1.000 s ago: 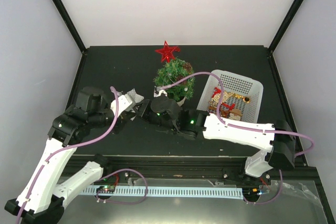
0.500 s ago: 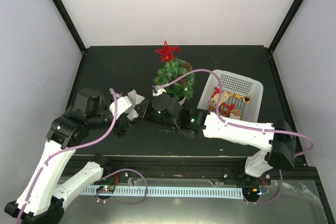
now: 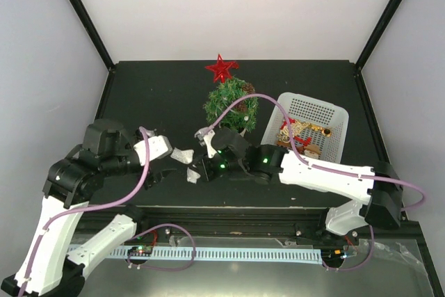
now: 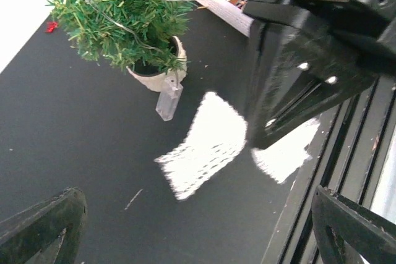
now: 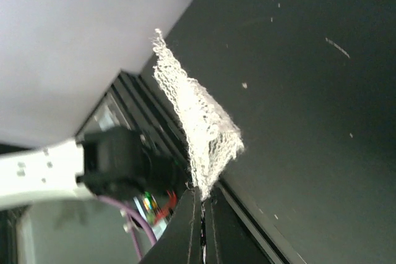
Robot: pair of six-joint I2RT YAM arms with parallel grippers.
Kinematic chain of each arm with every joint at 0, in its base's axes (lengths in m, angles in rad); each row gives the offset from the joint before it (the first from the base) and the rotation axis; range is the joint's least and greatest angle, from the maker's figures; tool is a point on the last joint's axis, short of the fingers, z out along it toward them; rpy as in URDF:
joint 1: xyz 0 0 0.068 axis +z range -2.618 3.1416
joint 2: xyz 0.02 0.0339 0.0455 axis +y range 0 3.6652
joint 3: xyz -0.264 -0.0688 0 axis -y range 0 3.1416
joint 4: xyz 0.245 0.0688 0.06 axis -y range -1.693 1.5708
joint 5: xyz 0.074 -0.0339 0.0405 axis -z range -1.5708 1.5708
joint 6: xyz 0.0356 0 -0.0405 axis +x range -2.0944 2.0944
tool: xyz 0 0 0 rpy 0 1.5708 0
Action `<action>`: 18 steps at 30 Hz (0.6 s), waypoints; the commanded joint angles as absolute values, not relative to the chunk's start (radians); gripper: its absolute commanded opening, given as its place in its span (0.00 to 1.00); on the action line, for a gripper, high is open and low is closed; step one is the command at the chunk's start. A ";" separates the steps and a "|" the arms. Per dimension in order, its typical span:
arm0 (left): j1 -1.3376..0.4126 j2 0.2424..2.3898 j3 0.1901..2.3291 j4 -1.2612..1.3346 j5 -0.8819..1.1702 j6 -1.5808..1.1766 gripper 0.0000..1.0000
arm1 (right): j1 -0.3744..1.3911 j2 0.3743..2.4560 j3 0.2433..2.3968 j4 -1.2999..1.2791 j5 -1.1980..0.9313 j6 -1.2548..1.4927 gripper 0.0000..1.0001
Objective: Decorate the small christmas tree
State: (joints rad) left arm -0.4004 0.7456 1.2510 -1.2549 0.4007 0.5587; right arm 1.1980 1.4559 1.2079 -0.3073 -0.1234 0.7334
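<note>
R jaws clenched on white mesh [image 5: 198,134], L jaws released; tree [image 3: 231,104] beyond both, apart.

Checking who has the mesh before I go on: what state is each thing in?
left gripper: open, holding nothing.
right gripper: shut on the white mesh.
white mesh: pinched by the right gripper only.
small christmas tree: upright in its pot, red star on top.
white basket: upright, ornaments inside.

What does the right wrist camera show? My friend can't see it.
The right gripper, shut tight, pinches a scrap of white netting by its bottom tip. Behind the netting are the black table and a white wall.
</note>
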 commanded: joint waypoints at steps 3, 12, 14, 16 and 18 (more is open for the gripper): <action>-0.396 0.786 1.331 -1.401 0.427 0.704 0.87 | 1.203 1.346 1.152 -0.423 -0.251 0.506 0.01; -0.399 0.891 1.260 -1.538 0.746 0.825 0.57 | 1.239 1.374 1.200 -0.436 -0.357 0.449 0.01; -0.400 0.898 1.235 -1.520 0.744 0.835 0.60 | 1.248 1.401 1.218 -0.438 -0.378 0.448 0.01; -0.400 0.905 1.217 -1.505 0.745 0.839 0.61 | 1.262 1.423 1.236 -0.449 -0.366 0.446 0.01; -0.400 0.907 1.204 -1.498 0.763 0.841 0.59 | 1.275 1.439 1.246 -0.451 -0.367 0.443 0.01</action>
